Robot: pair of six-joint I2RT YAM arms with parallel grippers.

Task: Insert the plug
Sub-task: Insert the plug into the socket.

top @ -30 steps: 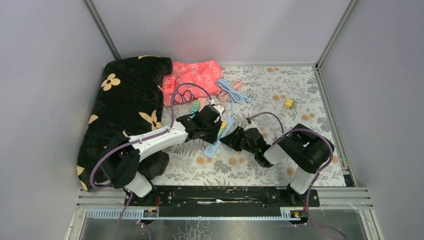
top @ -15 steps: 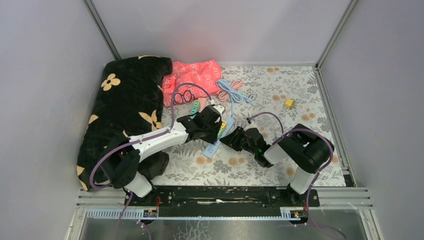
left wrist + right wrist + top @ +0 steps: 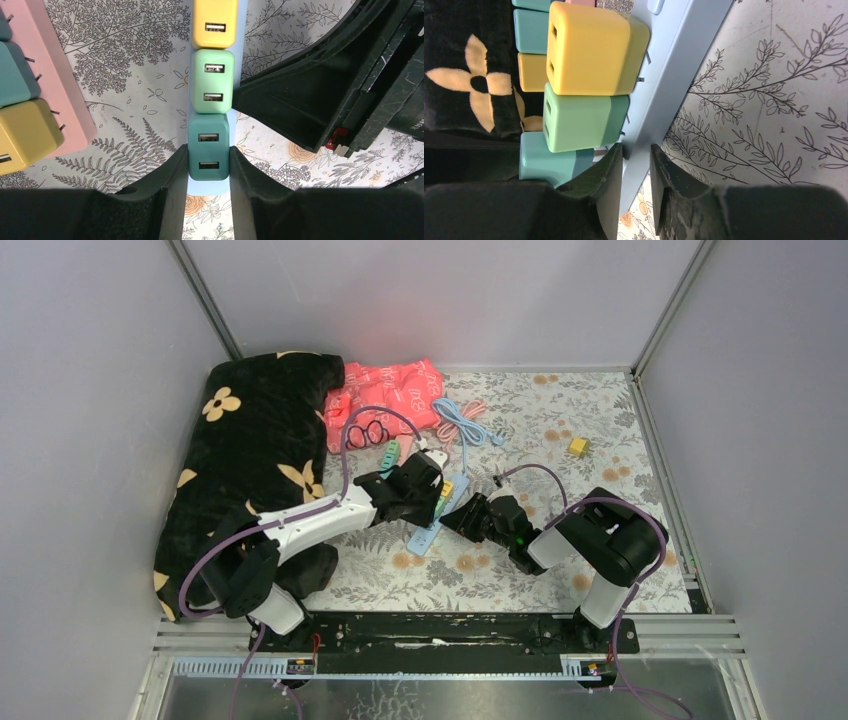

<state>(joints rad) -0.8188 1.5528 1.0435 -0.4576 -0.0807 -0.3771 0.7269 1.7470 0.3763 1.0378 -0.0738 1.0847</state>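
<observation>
Nothing visibly moved, left gripper closed on teal plug, right gripper apparently pinching power strip.

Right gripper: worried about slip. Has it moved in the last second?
No. The right gripper stays clamped on the blue power strip, same offset from the yellow block.

White surface printed with grey leaves and scattered orange flowers. Pale blue power strip holding a yellow plug, a mint green plug and a teal plug. Pink power strip. Black blanket patterned with cream flowers. Coral-pink packet with pale markings. Coiled cable, pale blue and pink. Small yellow block.
</observation>
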